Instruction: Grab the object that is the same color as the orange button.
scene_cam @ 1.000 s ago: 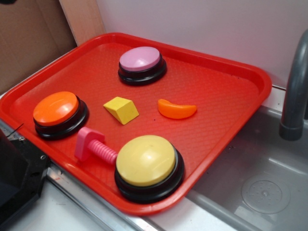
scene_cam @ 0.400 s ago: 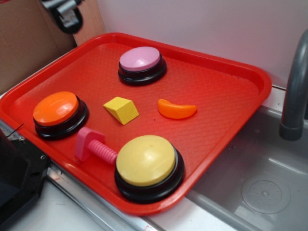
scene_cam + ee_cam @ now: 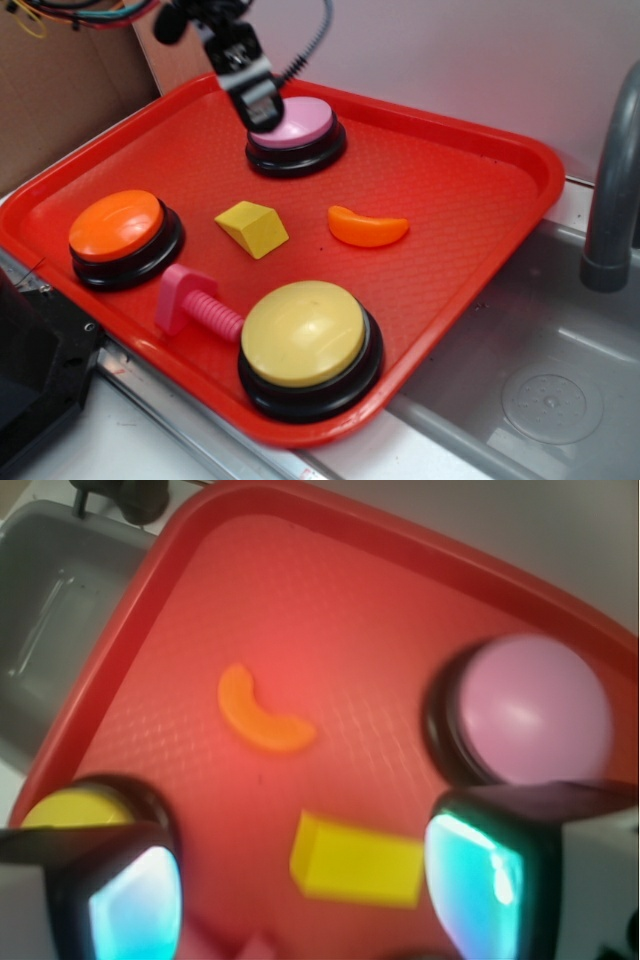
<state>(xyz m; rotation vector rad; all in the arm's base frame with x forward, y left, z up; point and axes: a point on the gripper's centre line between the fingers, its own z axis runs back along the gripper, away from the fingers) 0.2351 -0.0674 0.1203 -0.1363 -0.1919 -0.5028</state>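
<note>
The object, a small glossy orange crescent (image 3: pixel 368 228), lies on the red tray (image 3: pixel 470 300) right of centre; the wrist view shows the crescent (image 3: pixel 262 712) ahead, well beyond the fingers. The orange button (image 3: pixel 118 225) sits at the tray's left side on its black base. My gripper (image 3: pixel 258 105) hangs over the tray's far part, in front of the pink button (image 3: pixel 300 125), apart from the crescent. In the wrist view the gripper (image 3: pixel 305 880) is open, its teal pads (image 3: pixel 470 870) wide apart and nothing held; the yellow wedge block (image 3: pixel 355 862) lies on the tray below the gap.
A yellow wedge block (image 3: pixel 252 227) lies mid-tray. A pink bolt (image 3: pixel 195 305) and a yellow button (image 3: pixel 305 333) sit near the front rim. A grey sink (image 3: pixel 540 380) with a faucet (image 3: pixel 610 190) is to the right. A black block (image 3: pixel 30 370) stands front left.
The arm has come in from the top left and dropped toward the pink button. Nothing on the tray has moved.
</note>
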